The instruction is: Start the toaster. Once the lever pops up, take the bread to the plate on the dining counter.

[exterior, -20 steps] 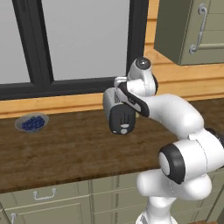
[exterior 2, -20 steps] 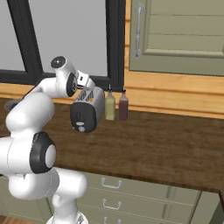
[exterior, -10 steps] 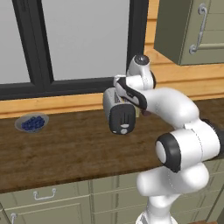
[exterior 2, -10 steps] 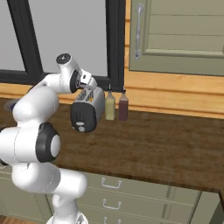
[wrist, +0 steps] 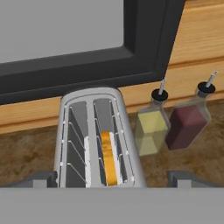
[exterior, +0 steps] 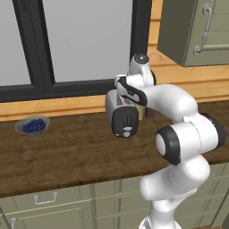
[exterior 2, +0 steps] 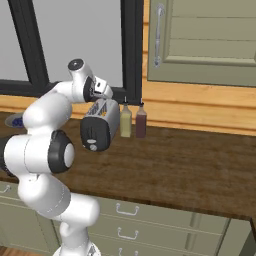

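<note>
Here, one toaster [wrist: 96, 135] holding one bread [wrist: 108, 157] slice, two bottles [wrist: 151, 127] beside; tool [wrist: 111, 178] wide open, empty.

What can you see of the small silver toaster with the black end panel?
The small silver rounded toaster stands upright on the dark brown wood-grain counter below the window, beside two bottles. Its black end panel faces the room, round knob low. Two wire-lined slots on top; the right one holds a golden-edged bread slice, sunk in. Nothing grips it.

Base views flank toaster [exterior: 121, 117]; hand view overhead.
</note>
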